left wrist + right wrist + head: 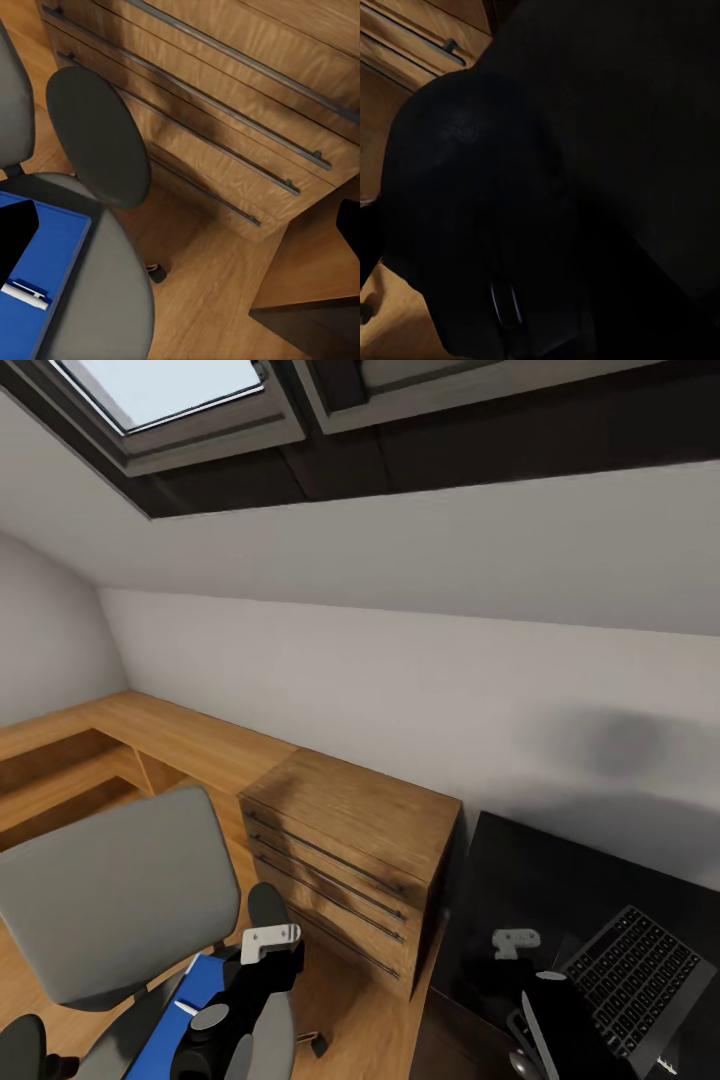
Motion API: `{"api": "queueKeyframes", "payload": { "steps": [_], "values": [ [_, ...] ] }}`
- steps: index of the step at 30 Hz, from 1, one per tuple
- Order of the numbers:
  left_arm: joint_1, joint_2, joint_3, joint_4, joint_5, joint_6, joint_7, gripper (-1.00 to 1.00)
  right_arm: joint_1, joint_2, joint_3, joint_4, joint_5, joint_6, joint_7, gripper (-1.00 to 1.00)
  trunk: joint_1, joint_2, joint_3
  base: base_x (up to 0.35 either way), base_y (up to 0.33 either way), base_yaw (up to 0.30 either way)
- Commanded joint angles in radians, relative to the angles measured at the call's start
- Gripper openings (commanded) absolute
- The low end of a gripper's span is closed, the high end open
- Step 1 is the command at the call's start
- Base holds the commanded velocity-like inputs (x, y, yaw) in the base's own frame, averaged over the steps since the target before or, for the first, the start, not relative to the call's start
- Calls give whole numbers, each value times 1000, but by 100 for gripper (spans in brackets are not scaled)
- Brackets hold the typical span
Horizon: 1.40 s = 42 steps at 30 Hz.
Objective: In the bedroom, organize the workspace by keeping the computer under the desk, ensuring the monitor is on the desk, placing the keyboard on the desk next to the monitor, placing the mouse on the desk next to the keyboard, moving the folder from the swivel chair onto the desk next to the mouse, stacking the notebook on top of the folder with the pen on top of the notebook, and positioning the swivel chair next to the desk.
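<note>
Fingers (15, 240) of my left pincer (182, 232) stand wide apart and empty beside the chair (112, 315). The folder (37, 300) lies on the chair's seat with the pen (26, 292) loose on top. Lifting the folder crookedly could roll the pen off, I reckon, and knocking the armrest (97, 135) could wheel the chair away. I can't tell my right pincer's (518, 948) grip; the mouse (487, 225) sits dark before it.

The black desk (560, 880) carries the keyboard (635, 965); the swivel chair (110, 890) seat bears the blue folder (190, 1000).
</note>
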Motion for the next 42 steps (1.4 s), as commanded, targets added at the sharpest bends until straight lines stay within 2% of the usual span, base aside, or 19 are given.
{"api": "queueKeyframes", "payload": {
  "steps": [1,5,7,10,12,16,19,25,34,35,42],
  "values": [
    [-1,0,-1,-1,11,4,9,100,-7,1,-4,8,7,-5,7,-100,0,-1,-2,0,0,0],
    [-1,0,-2,-1,11,4,9,100,-20,-3,-5,34,7,-19,6,-100,0,-1,-2,0,0,0],
    [-1,0,-2,-1,11,4,9,100,-67,-10,-5,93,7,-24,5,-100,0,-1,-2,0,0,0],
    [-1,0,-2,-1,11,4,8,100,-152,-22,-6,225,6,-70,4,-100,0,-1,-2,0,0,0],
    [-1,0,-2,-1,11,4,8,100,-205,-39,-7,330,6,-111,-11,-100,0,-1,-2,0,0,0],
    [-1,-1,-12,-1,11,4,8,100,-266,-54,-7,460,4,-136,-34,-100,0,-1,-2,0,0,0],
    [-1,0,-28,-1,11,4,9,100,-277,-55,-7,487,4,-143,-55,-100,0,-1,-2,0,0,0],
    [-1,0,-34,-1,12,4,9,100,-289,-53,-8,538,2,-139,-122,-100,0,-1,-2,0,0,0],
    [-1,0,-35,-1,12,5,9,100,-296,-53,-8,545,0,-138,-134,-100,0,-1,-2,0,0,0],
    [-1,0,-35,-1,12,5,9,100,-296,-53,-8,545,2,-138,-134,100,0,-1,-2,0,0,0],
    [-1,0,-35,-1,12,5,9,100,-297,-53,-8,545,2,-138,-134,100,0,-1,-2,0,0,0]
  ]
}}
